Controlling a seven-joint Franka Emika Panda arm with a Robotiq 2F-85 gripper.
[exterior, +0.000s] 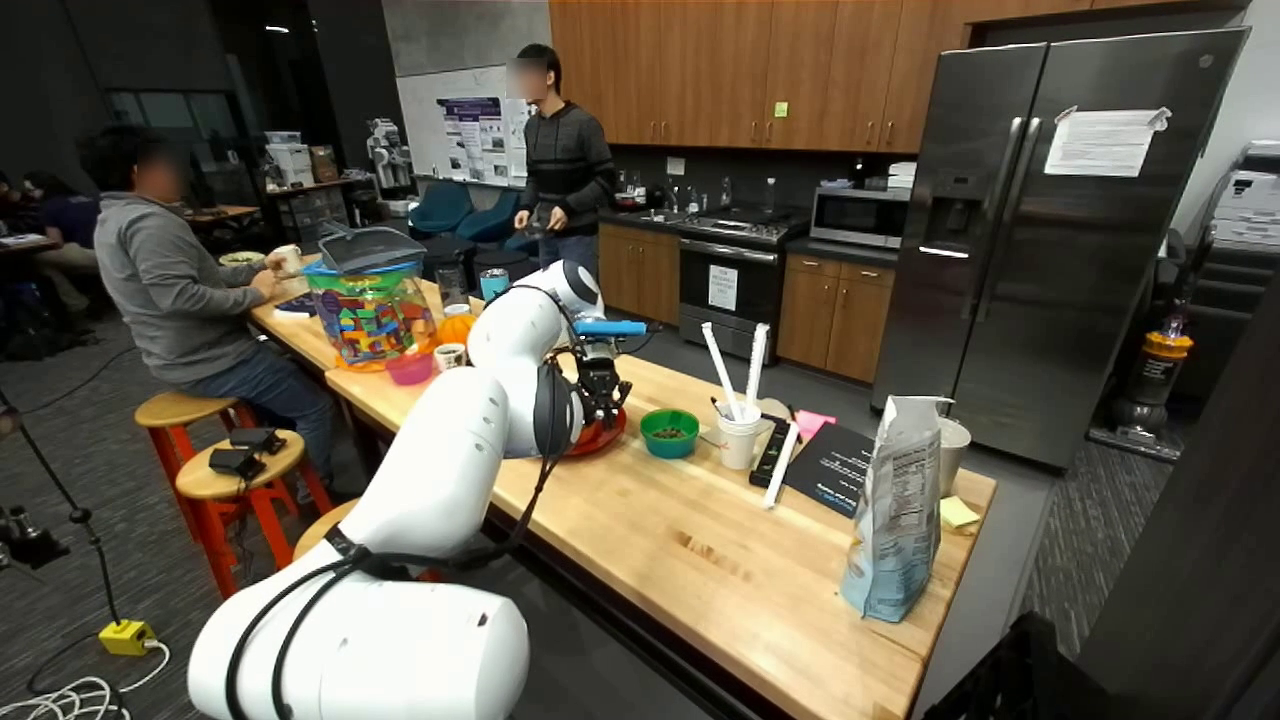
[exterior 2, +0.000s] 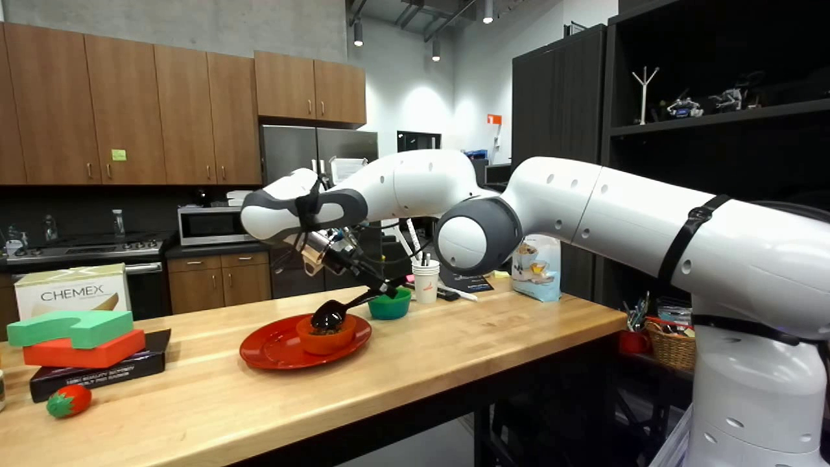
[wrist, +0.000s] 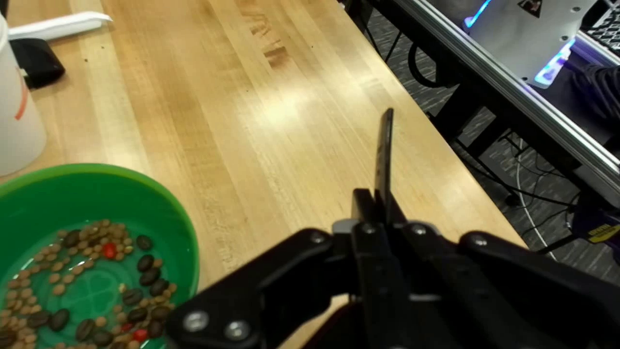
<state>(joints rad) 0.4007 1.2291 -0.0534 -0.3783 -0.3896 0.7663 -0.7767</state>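
Note:
My gripper (wrist: 375, 208) is shut on the thin handle of a black ladle (wrist: 385, 150), which sticks out past the fingertips in the wrist view. In an exterior view the ladle (exterior 2: 329, 316) slants down, its scoop inside or just over an orange bowl (exterior 2: 326, 344). Whether the scoop touches the contents cannot be told. That bowl stands on a red plate (exterior 2: 262, 350). A green bowl (wrist: 111, 194) with beans, small brown pellets and a few red bits is beside the gripper; the green bowl (exterior: 668, 446) also shows in both exterior views. The orange bowl is hidden in the wrist view.
Stacked paper cups (exterior: 738, 445) with white sticks stand past the green bowl. A black remote-like object (exterior: 770, 455), a dark folder (exterior: 832, 468) and a food bag (exterior: 895, 520) lie farther along. Foam blocks (exterior 2: 78, 337) and a toy strawberry (exterior 2: 69, 401) sit beyond the plate.

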